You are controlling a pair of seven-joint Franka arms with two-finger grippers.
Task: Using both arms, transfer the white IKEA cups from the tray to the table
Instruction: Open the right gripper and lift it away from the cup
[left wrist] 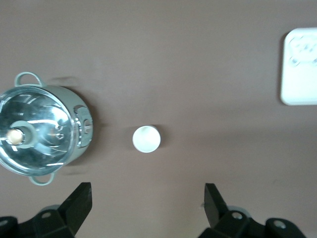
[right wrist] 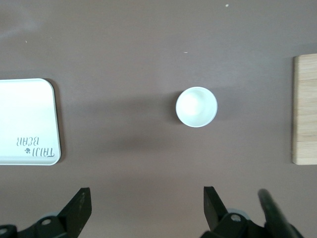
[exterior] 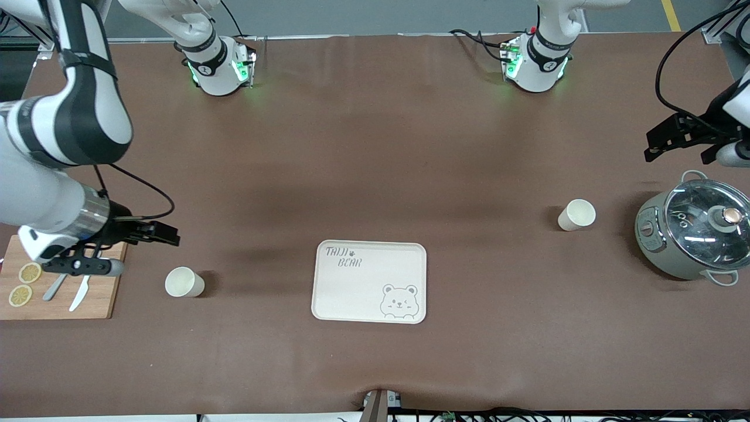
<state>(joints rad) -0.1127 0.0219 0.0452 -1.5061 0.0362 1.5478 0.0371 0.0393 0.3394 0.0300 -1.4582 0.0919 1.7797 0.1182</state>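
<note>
Both cups stand upright on the table, one [exterior: 184, 282] between the cutting board [exterior: 58, 305] and the bear tray [exterior: 369, 281], the other [exterior: 576, 214] between the tray and the pot [exterior: 694, 234]. The right gripper [exterior: 149, 233] hangs spread above the board's edge. The left gripper [exterior: 674, 138] hangs spread and empty above the table near the pot.

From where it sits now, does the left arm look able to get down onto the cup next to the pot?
Probably yes. The left gripper hangs with jaws open, above the table beside the pot. The cup stands upright and apart from the pot, with bare table around it. The pot is the only close obstacle.
</note>
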